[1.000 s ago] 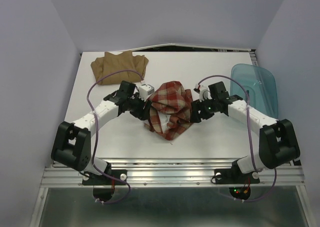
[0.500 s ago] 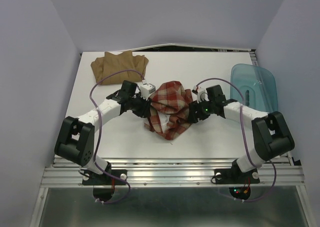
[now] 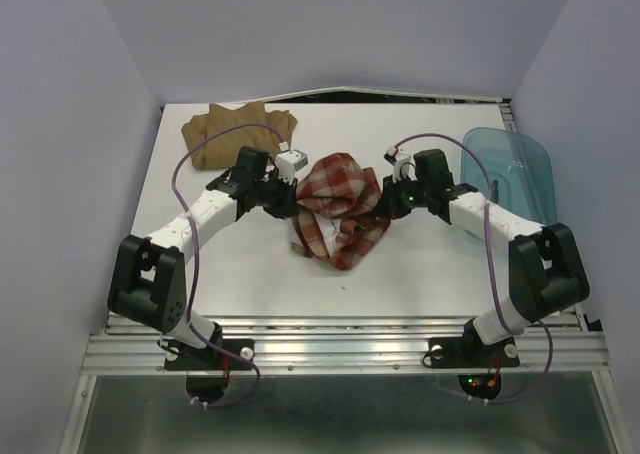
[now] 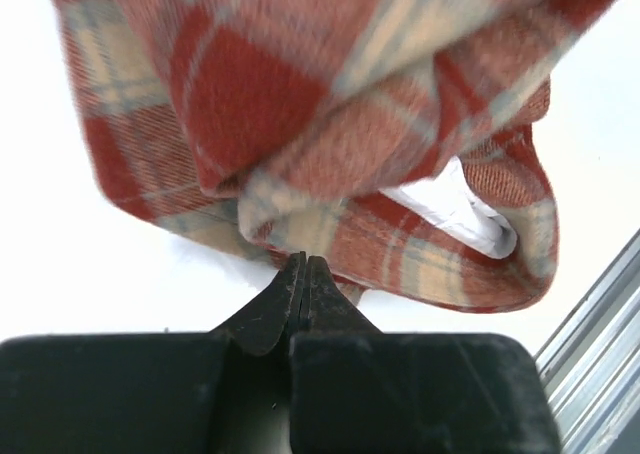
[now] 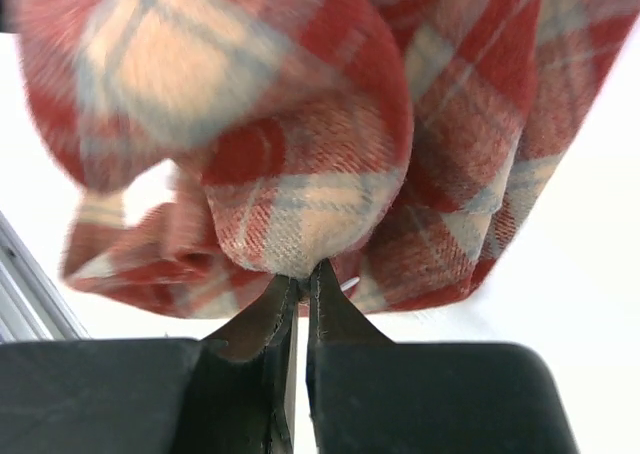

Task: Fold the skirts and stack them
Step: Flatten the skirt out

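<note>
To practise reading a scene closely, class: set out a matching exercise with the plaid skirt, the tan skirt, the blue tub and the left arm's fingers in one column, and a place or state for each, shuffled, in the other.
Column 1
1. plaid skirt
2. tan skirt
3. blue tub
4. left arm's fingers

Column 2
A. at the right edge of the table
B. shut on checked cloth
C. lying at the far left corner
D. bunched up at the centre

Pairs: 1-D, 2-C, 3-A, 4-B
</note>
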You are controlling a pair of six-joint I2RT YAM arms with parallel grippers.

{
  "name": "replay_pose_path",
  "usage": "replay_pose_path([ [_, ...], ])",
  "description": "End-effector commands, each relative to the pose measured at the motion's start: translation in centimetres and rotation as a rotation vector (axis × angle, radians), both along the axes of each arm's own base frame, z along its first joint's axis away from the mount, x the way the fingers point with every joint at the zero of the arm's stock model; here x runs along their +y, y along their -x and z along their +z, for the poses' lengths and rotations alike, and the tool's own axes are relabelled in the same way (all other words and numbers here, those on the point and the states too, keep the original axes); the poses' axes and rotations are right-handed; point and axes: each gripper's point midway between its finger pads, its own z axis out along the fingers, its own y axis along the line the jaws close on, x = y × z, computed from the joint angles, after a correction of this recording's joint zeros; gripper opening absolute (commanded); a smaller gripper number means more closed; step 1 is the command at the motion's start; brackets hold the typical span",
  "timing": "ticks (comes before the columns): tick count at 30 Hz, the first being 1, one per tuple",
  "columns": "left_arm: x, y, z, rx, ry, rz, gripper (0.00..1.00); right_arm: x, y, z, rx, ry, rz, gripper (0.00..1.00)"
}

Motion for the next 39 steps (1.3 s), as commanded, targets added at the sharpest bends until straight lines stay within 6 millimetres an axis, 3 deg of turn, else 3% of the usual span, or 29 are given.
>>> replay_pose_path([
  [1, 1.0, -2.7, 6.3, -0.161, 0.044, 0.041, 0.00, -0.4, -3.0, 9.6, -0.229, -0.096, -0.051, 0.01],
  [9, 0.5, -0.5, 6.3, -0.108, 0.101, 0.005, 0.02, 0.4, -2.7, 17.8, -0.298, -0.226, -0.039, 0.01],
  [10, 0.5, -0.1, 6.3, -0.096, 0.114, 0.011, 0.16, 0.5, -2.8, 18.4, -0.304, -0.236, -0.041, 0.01],
  [13, 1.0, 0.8, 6.0, -0.131, 0.121, 0.030, 0.44, 0.9, -3.5, 20.1, -0.323, -0.258, -0.032, 0.01],
  [16, 1.7, 0.1, 7.4, -0.228, 0.084, 0.039, 0.50, 1.2, -4.2, 20.9, -0.325, -0.254, -0.024, 0.01],
  [19, 1.0, -0.2, 9.8, -0.338, 0.048, 0.003, 0.50, 1.5, -4.4, 20.7, -0.306, -0.271, -0.018, 0.01],
  [21, -0.5, 0.2, 10.5, -0.418, -0.009, -0.040, 0.50, 1.9, -4.9, 19.1, -0.269, -0.281, -0.018, 0.01],
  [23, -1.6, 0.5, 9.8, -0.431, -0.045, -0.072, 0.50, 2.1, -5.5, 17.1, -0.231, -0.273, -0.024, 0.01],
  [27, -3.9, 0.3, 8.7, -0.454, -0.095, -0.083, 0.50, 2.3, -6.6, 14.9, -0.194, -0.263, -0.051, 0.01],
  [29, -5.3, 0.5, 8.6, -0.465, -0.092, -0.091, 0.50, 2.4, -7.1, 14.6, -0.189, -0.269, -0.061, 0.01],
  [32, -6.5, -0.2, 6.8, -0.457, -0.130, -0.054, 0.51, 2.7, -7.8, 13.5, -0.159, -0.277, -0.072, 0.01],
  [37, -7.6, -1.3, 5.6, -0.447, -0.126, -0.026, 0.52, 3.2, -8.2, 12.8, -0.132, -0.300, -0.068, 0.01],
  [39, -7.8, -2.7, 5.5, -0.465, -0.141, 0.015, 0.52, 3.3, -8.2, 12.6, -0.120, -0.310, -0.071, 0.01],
])
